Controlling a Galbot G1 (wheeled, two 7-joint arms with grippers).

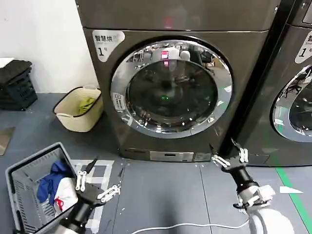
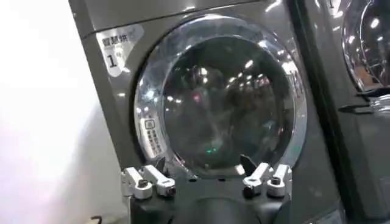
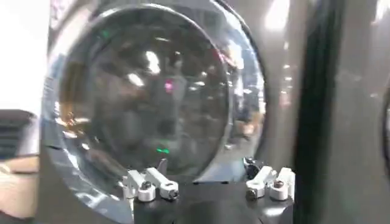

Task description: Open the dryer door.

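The dryer [image 1: 246,68], dark grey-brown with a white "1" sticker [image 1: 103,48], stands in front of me. Its round dryer door [image 1: 170,92] has a wide chrome rim and dark glass, and it lies flat against the machine's front. My left gripper [image 1: 106,169] is open low over the floor, below and left of the door, well apart from it. My right gripper [image 1: 223,146] is open near the machine's lower right corner, just below the door rim. The left wrist view shows the door [image 2: 222,97] beyond the open left gripper [image 2: 204,161]. In the right wrist view the door [image 3: 146,91] is close behind the open right gripper [image 3: 206,163].
A neighbouring dark machine [image 1: 297,87] stands close on the right. A beige basket [image 1: 78,111] sits on the floor left of the dryer, and a grey laundry basket [image 1: 29,195] with clothes is by my left arm. Black crates [image 1: 17,85] are stacked far left. A white cable [image 1: 185,226] crosses the floor.
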